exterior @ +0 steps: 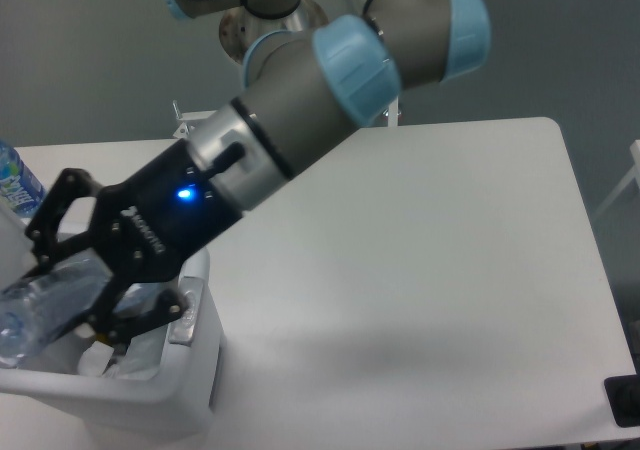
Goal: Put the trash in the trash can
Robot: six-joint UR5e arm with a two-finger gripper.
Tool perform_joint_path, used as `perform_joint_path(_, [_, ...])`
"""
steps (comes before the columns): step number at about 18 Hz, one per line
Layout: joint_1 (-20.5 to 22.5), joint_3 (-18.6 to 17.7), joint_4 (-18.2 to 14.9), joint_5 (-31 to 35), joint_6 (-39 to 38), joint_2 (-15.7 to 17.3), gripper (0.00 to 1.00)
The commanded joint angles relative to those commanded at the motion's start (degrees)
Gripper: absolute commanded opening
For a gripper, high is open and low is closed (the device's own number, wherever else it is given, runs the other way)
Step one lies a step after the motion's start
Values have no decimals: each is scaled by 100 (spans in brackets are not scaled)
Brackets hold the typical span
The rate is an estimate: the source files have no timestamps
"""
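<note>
My gripper is shut on the crushed clear plastic bottle, holding it tilted over the open top of the white trash can at the lower left. The bottle's far end reaches the frame's left edge. White crumpled tissue shows inside the can below the gripper. The arm hides most of the can's opening and its back rim.
An uncrushed blue-labelled bottle stands at the table's left edge behind the can. The arm's white base column rises at the back. A dark object sits at the table's lower right corner.
</note>
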Motion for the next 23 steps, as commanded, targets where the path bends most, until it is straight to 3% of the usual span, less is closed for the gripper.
perform_joint_path(1, [-9,-44,19,0,79,9,44])
perform_joint_path(3, [-79,-167,28,0,211,44,59])
perform_joint_path(5, [-97,-334,28,9,352,123,88])
perform_joint_path(7, [-88,-440,28,18,370,184,100])
perform_joint_path(15, [430,-800,10,44,379,553,100])
perform_joint_path(20, [1018,-809,19,70,388,554,100])
perform_joint_path(23, [1361,-1063,19,639,588,554,100])
